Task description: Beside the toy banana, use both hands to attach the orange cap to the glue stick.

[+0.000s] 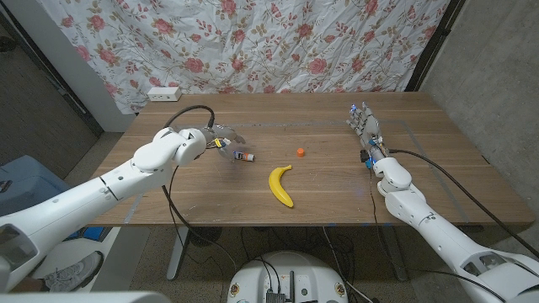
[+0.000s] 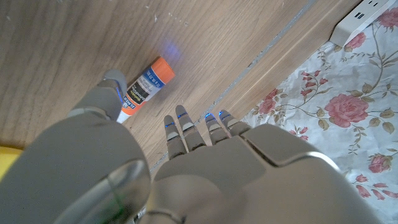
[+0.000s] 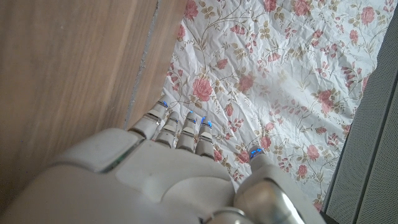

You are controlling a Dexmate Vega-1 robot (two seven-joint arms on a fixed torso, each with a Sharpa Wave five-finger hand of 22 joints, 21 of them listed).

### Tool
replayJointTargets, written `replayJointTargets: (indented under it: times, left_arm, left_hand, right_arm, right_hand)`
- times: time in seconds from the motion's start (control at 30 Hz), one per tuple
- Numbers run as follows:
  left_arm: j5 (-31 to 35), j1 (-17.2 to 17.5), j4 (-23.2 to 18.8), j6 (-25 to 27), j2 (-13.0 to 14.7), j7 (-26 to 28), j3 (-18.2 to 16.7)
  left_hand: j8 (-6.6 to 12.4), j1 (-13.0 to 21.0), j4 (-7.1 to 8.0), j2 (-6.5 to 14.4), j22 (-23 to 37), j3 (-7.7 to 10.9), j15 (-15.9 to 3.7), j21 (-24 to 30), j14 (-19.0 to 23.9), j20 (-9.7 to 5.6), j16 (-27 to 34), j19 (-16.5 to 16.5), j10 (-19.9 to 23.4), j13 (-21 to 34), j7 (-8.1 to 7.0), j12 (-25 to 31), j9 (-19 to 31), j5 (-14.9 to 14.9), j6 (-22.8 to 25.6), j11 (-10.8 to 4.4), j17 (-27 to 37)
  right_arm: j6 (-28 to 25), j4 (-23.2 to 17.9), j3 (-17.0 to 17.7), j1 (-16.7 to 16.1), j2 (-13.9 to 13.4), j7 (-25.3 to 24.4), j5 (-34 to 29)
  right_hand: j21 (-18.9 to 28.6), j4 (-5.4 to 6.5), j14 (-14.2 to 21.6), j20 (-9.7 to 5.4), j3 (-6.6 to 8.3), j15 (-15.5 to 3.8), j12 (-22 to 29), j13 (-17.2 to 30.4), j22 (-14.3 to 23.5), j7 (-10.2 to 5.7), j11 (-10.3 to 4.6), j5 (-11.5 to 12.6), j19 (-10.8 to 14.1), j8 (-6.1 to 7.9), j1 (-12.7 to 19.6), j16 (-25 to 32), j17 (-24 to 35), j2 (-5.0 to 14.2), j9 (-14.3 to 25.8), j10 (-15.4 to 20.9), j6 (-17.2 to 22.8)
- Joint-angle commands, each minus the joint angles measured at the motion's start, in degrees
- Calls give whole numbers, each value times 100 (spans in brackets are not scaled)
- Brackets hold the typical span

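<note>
Wooden and brown, the surface (image 1: 337,189) carries everything here. Toward its left edge the left hand (image 1: 221,140) hovers low with its fingers (image 2: 177,127) spread and holding nothing. The glue stick (image 1: 243,156) lies on its side just past those fingers, toward the middle of the surface; in the left wrist view the thumb tip sits right at the stick's white end, though actual contact cannot be confirmed, while the other fingers stay clear of it. Next along, the yellow toy banana (image 1: 281,185) lies nearer the front edge, close to the glue stick. The small orange cap (image 1: 300,152) rests by itself just beyond the banana's tip. Near the right edge the right hand (image 1: 364,123) stands with fingers (image 3: 163,118) extended, apart and empty, well away from the cap.
</note>
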Motion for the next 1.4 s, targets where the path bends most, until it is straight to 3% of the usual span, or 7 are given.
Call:
replayJointTargets:
  times: [0.03, 0.63, 0.8, 0.97, 1.23, 1.4]
  left_arm:
    - [108, -18, 296, -54, -265, 124, 116]
    - [169, -132, 574, -196, -418, 346, 294]
    - [185, -82, 601, -189, -436, 558, 290]
    - [159, 11, 607, -187, -420, 845, 247]
    - [162, -12, 655, -153, -457, 838, 281]
    - [154, -69, 703, -120, -505, 827, 296]
  left_hand:
    - [42, 67, 5, 30, 14, -25, -383, 31, 55, 41, 28, -19, 77, 32, 9, 43, 7, 28, 59, -8, 20]
    - [139, 215, 2, 179, 13, -66, -412, 55, 233, 85, 24, 62, 343, 36, 7, 52, 26, 45, 351, -6, 14]
    - [218, 385, -14, 242, 8, -157, -491, 72, 533, 89, 37, 221, 754, 49, 5, 83, 35, 45, 662, -15, 12]
    - [270, 608, -14, 295, 6, -295, -634, 93, 958, 157, 38, 584, 1155, 49, -3, 60, 37, 44, 1074, -23, 9]
    - [306, 699, -11, 314, 7, -351, -616, 66, 1100, 163, 31, 626, 1328, 43, -7, 51, 38, 42, 1320, -17, 9]
    - [350, 834, -3, 357, 8, -447, -611, 64, 1299, 151, 14, 748, 1715, 40, -7, 58, 37, 37, 1742, -23, 6]
  right_arm:
    - [-63, 60, -23, 58, 3, 14, 2]
    - [-85, 52, -13, 57, -41, 8, -6]
    - [-82, 69, -10, 63, -42, 2, -11]
    - [-102, 93, -17, 81, -46, 48, 11]
    - [-93, 174, -29, 130, -20, 65, 5]
    - [-88, 215, -33, 152, -5, 65, 4]
  right_hand:
    - [39, -51, -2, 31, 10, 33, 5, 10, 8, -40, -5, -1, 14, 29, -55, 32, 25, 74, 14, 15, 14]
    - [42, -71, -8, 47, 7, 35, 13, 10, 9, -39, -3, -6, 30, 26, -52, 45, 38, 93, 15, 25, 26]
    - [44, -74, -9, 55, 7, 40, 16, 10, 9, -48, -5, -8, 37, 29, -52, 49, 42, 101, 15, 30, 39]
    - [53, -82, -14, 100, 8, 50, 17, 11, 11, -60, -24, -9, 63, 33, -49, 52, 47, 111, 15, 31, 57]
    - [51, -90, -15, 99, 7, 49, 22, 11, 12, -82, -36, -11, 65, 42, -49, 59, 54, 119, 15, 41, 94]
    - [50, -95, -21, 96, 8, 44, 24, 12, 12, -105, -43, -12, 66, 47, -46, 60, 56, 125, 15, 47, 116]
